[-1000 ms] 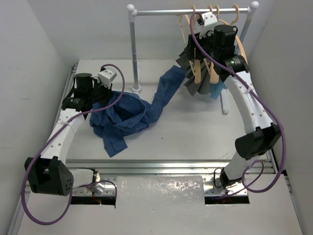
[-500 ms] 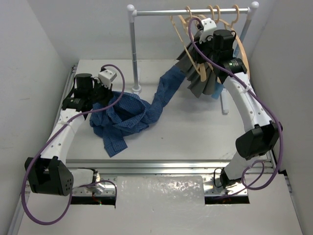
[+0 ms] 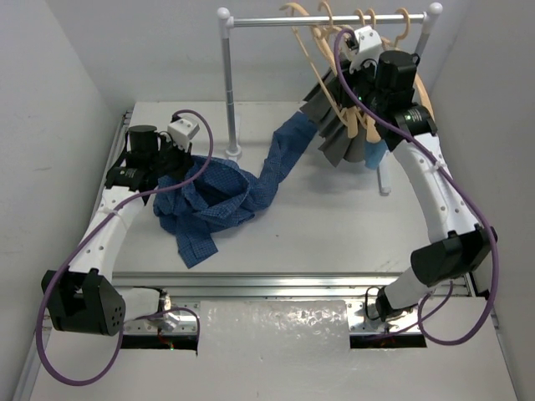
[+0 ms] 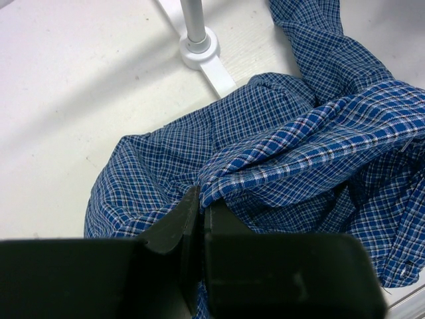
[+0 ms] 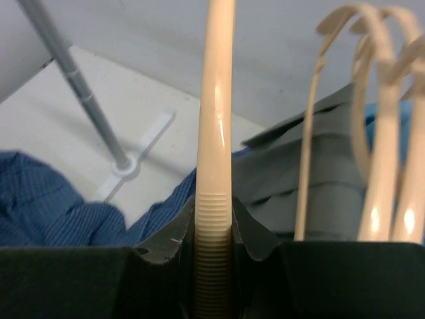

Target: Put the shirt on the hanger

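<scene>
The dark blue checked shirt (image 3: pixel 219 194) lies crumpled on the table's left half, one sleeve stretching toward the rack. My left gripper (image 3: pixel 165 164) is shut on a fold of the shirt (image 4: pixel 299 146), with cloth pinched between its fingers (image 4: pixel 201 199). My right gripper (image 3: pixel 349 79) is up at the rack, shut on the ribbed arm of a pale tan hanger (image 5: pixel 216 133). In the top view this hanger (image 3: pixel 303 42) tilts up and left, its hook at rail height. The gripper (image 5: pixel 214 226) holds it upright between both fingers.
A rack with a metal rail (image 3: pixel 326 18) and a white post (image 3: pixel 227 83) stands at the back, its foot (image 4: pixel 199 48) close to the shirt. Several more hangers (image 5: pixel 375 133), a grey pleated garment (image 3: pixel 334 125) and a light blue garment (image 3: pixel 376 154) hang on it.
My right gripper has closed on the hanger at the rack. The left arm and shirt have not moved.
</scene>
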`<move>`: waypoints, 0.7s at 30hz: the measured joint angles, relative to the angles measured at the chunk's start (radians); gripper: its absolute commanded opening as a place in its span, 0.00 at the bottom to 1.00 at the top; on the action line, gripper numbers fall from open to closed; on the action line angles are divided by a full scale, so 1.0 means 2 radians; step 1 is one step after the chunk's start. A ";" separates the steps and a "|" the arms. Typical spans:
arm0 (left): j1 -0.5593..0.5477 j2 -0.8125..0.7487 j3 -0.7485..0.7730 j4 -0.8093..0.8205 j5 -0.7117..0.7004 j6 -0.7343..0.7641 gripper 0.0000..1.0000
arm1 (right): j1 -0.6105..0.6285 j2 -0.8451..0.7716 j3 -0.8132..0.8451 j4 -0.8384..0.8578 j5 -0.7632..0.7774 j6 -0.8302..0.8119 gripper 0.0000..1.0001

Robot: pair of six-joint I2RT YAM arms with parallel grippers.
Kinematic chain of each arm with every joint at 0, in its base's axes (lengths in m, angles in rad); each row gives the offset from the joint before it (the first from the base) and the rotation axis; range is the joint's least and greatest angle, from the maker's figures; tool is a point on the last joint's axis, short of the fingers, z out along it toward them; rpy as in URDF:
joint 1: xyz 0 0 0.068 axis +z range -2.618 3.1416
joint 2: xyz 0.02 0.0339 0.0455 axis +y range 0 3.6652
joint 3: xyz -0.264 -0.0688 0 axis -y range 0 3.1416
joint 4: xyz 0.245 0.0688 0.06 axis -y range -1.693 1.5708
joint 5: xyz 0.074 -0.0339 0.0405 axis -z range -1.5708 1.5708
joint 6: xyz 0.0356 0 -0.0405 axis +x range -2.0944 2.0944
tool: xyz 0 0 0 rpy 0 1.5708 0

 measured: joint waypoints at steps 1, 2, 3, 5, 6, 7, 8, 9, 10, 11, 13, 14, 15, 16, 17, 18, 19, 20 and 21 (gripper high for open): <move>0.000 0.000 0.000 0.000 0.000 0.000 0.00 | 0.000 -0.009 -0.017 0.007 -0.011 0.000 0.00; 0.000 0.000 0.000 0.001 0.000 -0.001 0.00 | 0.000 -0.021 -0.037 0.011 -0.023 0.000 0.00; 0.000 0.000 0.000 0.002 0.000 -0.001 0.00 | 0.000 -0.035 -0.059 0.014 -0.036 0.000 0.00; 0.000 0.000 0.000 0.003 0.000 -0.002 0.00 | 0.000 -0.063 -0.105 0.024 -0.065 0.000 0.00; 0.000 0.000 0.000 0.003 0.000 -0.002 0.00 | 0.000 -0.076 -0.125 0.028 -0.079 0.000 0.00; 0.000 0.000 0.000 0.003 0.000 -0.003 0.00 | 0.000 -0.089 -0.142 0.031 -0.090 0.001 0.00; 0.000 0.000 0.000 0.003 0.000 -0.004 0.00 | 0.000 -0.097 -0.152 0.031 -0.100 0.001 0.00; 0.000 0.000 0.000 0.003 0.000 -0.005 0.00 | 0.001 -0.105 -0.162 0.034 -0.111 0.001 0.00; 0.000 0.000 0.000 0.004 0.000 -0.005 0.00 | 0.002 -0.111 -0.168 0.035 -0.119 0.001 0.00; 0.000 0.001 0.000 0.005 0.000 -0.006 0.00 | 0.002 -0.117 -0.172 0.036 -0.129 0.002 0.00; 0.000 0.004 0.000 0.009 0.000 -0.009 0.01 | 0.003 -0.129 -0.187 0.045 -0.147 0.005 0.00; 0.000 0.006 0.000 0.012 -0.001 -0.010 0.01 | 0.004 -0.140 -0.202 0.051 -0.158 0.009 0.00; 0.000 0.011 0.000 0.016 -0.001 -0.011 0.01 | 0.006 -0.153 -0.219 0.057 -0.168 0.015 0.00; 0.000 0.016 0.001 0.020 -0.002 -0.012 0.01 | 0.008 -0.169 -0.245 0.069 -0.178 0.020 0.00; 0.000 0.023 0.002 0.023 -0.004 -0.013 0.01 | 0.013 -0.187 -0.276 0.082 -0.187 0.027 0.00; 0.000 0.034 0.007 0.024 -0.005 -0.014 0.01 | 0.019 -0.205 -0.306 0.089 -0.195 0.030 0.00; 0.000 0.046 0.012 0.027 -0.008 -0.015 0.01 | 0.027 -0.222 -0.335 0.093 -0.203 0.034 0.00; 0.000 0.059 0.018 0.028 -0.010 -0.016 0.01 | 0.035 -0.234 -0.358 0.093 -0.211 0.039 0.00; 0.000 0.071 0.024 0.030 -0.012 -0.017 0.01 | 0.043 -0.243 -0.378 0.093 -0.220 0.042 0.00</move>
